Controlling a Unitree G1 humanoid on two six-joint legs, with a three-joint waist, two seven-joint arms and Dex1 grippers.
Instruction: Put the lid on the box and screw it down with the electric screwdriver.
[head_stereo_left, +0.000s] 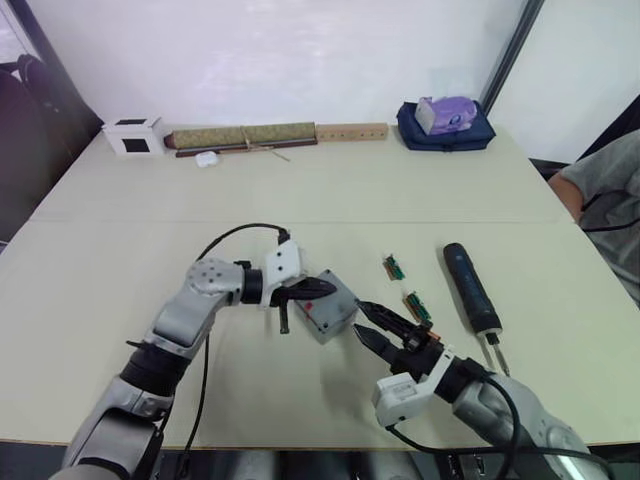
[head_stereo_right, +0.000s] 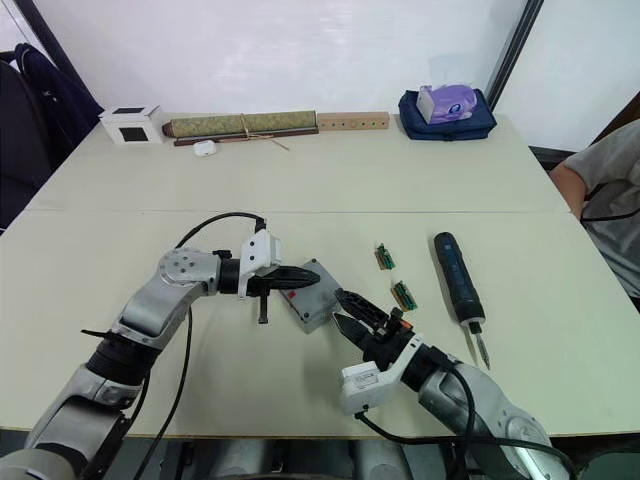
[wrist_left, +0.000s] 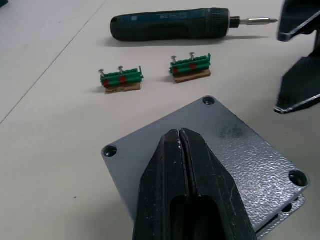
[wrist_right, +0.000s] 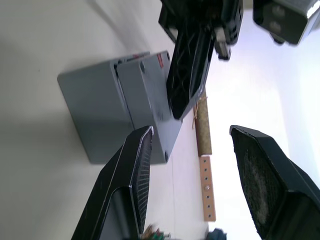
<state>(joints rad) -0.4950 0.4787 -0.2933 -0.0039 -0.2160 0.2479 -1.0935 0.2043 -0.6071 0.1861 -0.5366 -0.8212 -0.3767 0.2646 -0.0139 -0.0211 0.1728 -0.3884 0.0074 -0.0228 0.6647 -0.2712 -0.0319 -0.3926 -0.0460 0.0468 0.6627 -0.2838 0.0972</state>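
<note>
Lid is sitting on the box at mid-frame, screw holes empty, as the left gripper, fingers together, is pressing its top. Right gripper is hovering beside it, spread and empty. Electric screwdriver is lying untouched right of centre, so screwing remains. Pale table, white wall behind.

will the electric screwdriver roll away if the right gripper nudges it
Probably: the electric screwdriver is a round, pen-like cylinder lying flat on the table, so a sideways nudge would likely roll it. It looks rigid. The right gripper is open beside the box.
</note>
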